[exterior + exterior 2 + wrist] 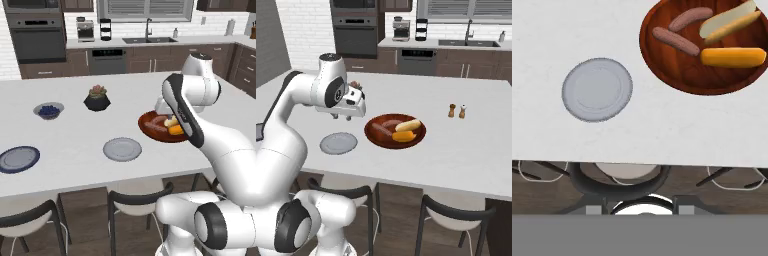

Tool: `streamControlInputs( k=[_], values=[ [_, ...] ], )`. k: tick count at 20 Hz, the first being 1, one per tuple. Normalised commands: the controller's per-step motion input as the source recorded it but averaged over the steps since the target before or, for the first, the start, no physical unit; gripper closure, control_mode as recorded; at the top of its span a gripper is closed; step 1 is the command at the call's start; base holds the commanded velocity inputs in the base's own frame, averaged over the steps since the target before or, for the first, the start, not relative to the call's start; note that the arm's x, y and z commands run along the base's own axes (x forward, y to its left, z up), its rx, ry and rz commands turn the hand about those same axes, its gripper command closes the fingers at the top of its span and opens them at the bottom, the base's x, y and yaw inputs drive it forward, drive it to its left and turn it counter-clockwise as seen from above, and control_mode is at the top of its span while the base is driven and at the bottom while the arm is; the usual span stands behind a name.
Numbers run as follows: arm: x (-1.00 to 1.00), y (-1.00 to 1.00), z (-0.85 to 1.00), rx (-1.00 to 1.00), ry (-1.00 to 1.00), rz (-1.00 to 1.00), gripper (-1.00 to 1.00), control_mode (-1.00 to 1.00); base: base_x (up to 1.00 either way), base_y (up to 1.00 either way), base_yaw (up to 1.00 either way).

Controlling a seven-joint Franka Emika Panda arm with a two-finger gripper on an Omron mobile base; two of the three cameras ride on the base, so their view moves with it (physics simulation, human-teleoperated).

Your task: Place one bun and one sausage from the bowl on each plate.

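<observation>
While both plates sit bare, gripper [342,117] hangs above the counter between bowl and grey plate.

Bowl [150,131] holds two sausages [677,41] and two buns [728,22], so nothing's been moved over yet. Grey plate [122,149] is near the bowl, probably the easier first drop; blue plate [18,159] is well apart at the far left. Nothing pinched as far as I can see, but can't tell whether the fingers are spread or together.
</observation>
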Motion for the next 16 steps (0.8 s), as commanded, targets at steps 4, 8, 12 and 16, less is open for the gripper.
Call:
streamControlInputs(
  k=[4,8,12,16],
  values=[
    [0.0,-0.5,0.0,0.0,0.0,-0.06,-1.0,-1.0,0.0,0.0,0.0],
    [0.0,-0.25,0.0,0.0,0.0,-0.03,-1.0,1.0,0.0,-0.75,-0.03],
    [0.0,0.0,0.0,0.0,0.0,0.0,-1.0,1.0,0.31,-0.86,-0.05],
    [0.0,0.0,0.0,0.0,0.0,0.0,-1.0,1.0,0.73,-0.04,0.0]
  ],
)
